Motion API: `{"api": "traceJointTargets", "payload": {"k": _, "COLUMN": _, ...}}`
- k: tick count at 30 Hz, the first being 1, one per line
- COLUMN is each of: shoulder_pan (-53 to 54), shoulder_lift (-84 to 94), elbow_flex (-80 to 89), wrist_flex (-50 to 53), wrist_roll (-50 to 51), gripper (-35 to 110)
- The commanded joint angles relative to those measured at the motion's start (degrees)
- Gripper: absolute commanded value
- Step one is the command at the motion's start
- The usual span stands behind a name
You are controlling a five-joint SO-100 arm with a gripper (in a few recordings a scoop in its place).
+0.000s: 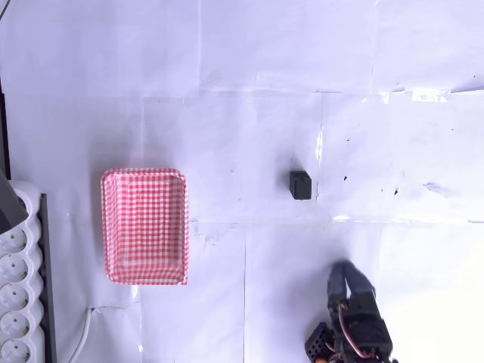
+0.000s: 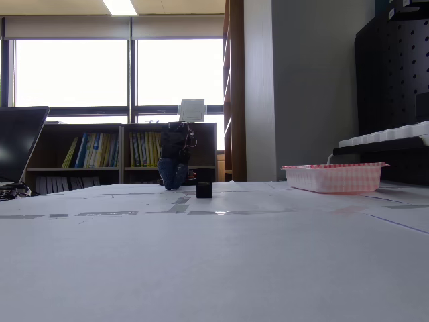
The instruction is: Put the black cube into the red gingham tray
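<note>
Gripper (image 1: 342,270) with grey-blue fingers pressed together, empty, near small matte black cube (image 1: 300,184); red-and-white gingham tray (image 1: 144,225) well apart, on white paper-covered table (image 1: 242,91).

The table (image 2: 214,268) is covered in white paper sheets joined with clear tape. At twelve o'clock in the fixed view, wide bright windows (image 2: 117,70) stand above low bookshelves (image 2: 107,157) of coloured books. A ceiling light (image 2: 120,7) glows at eleven o'clock. A black pegboard (image 2: 392,74), possibly a cabinet side, rises at two o'clock.
</note>
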Motion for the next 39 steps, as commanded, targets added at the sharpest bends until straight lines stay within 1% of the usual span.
{"api": "traceJointTargets", "payload": {"k": 1, "shoulder_pan": -3.08, "shoulder_lift": 14.68, "elbow_flex": 2.29, "wrist_flex": -21.45, "wrist_roll": -3.16, "gripper": 14}}
{"api": "traceJointTargets", "payload": {"k": 4, "shoulder_pan": -4.83, "shoulder_lift": 28.3, "elbow_flex": 1.23, "wrist_flex": -44.91, "wrist_roll": -9.14, "gripper": 32}}
{"api": "traceJointTargets", "payload": {"k": 5, "shoulder_pan": -5.45, "shoulder_lift": 31.82, "elbow_flex": 1.23, "wrist_flex": -50.45, "wrist_roll": -10.63, "gripper": 36}}
{"api": "traceJointTargets", "payload": {"k": 8, "shoulder_pan": -6.42, "shoulder_lift": 40.87, "elbow_flex": 1.23, "wrist_flex": -63.37, "wrist_roll": -13.89, "gripper": 42}}
{"api": "traceJointTargets", "payload": {"k": 10, "shoulder_pan": -6.33, "shoulder_lift": 45.44, "elbow_flex": 1.23, "wrist_flex": -69.35, "wrist_roll": -15.12, "gripper": 45}}
{"api": "traceJointTargets", "payload": {"k": 14, "shoulder_pan": -5.45, "shoulder_lift": 50.62, "elbow_flex": 1.14, "wrist_flex": -75.67, "wrist_roll": -15.56, "gripper": 47}}
{"api": "traceJointTargets", "payload": {"k": 15, "shoulder_pan": -5.36, "shoulder_lift": 51.77, "elbow_flex": 1.23, "wrist_flex": -76.03, "wrist_roll": -13.89, "gripper": 48}}
{"api": "traceJointTargets", "payload": {"k": 24, "shoulder_pan": -6.86, "shoulder_lift": 67.85, "elbow_flex": 6.33, "wrist_flex": -87.1, "wrist_roll": -12.13, "gripper": 48}}
{"api": "traceJointTargets", "payload": {"k": 29, "shoulder_pan": -7.56, "shoulder_lift": 79.89, "elbow_flex": 11.95, "wrist_flex": -97.56, "wrist_roll": -12.39, "gripper": 48}}
{"api": "traceJointTargets", "payload": {"k": 34, "shoulder_pan": -7.91, "shoulder_lift": 85.96, "elbow_flex": 17.14, "wrist_flex": -101.34, "wrist_roll": -12.74, "gripper": 48}}
{"api": "traceJointTargets", "payload": {"k": 39, "shoulder_pan": -8.17, "shoulder_lift": 91.32, "elbow_flex": 23.73, "wrist_flex": -102.74, "wrist_roll": -12.66, "gripper": 48}}
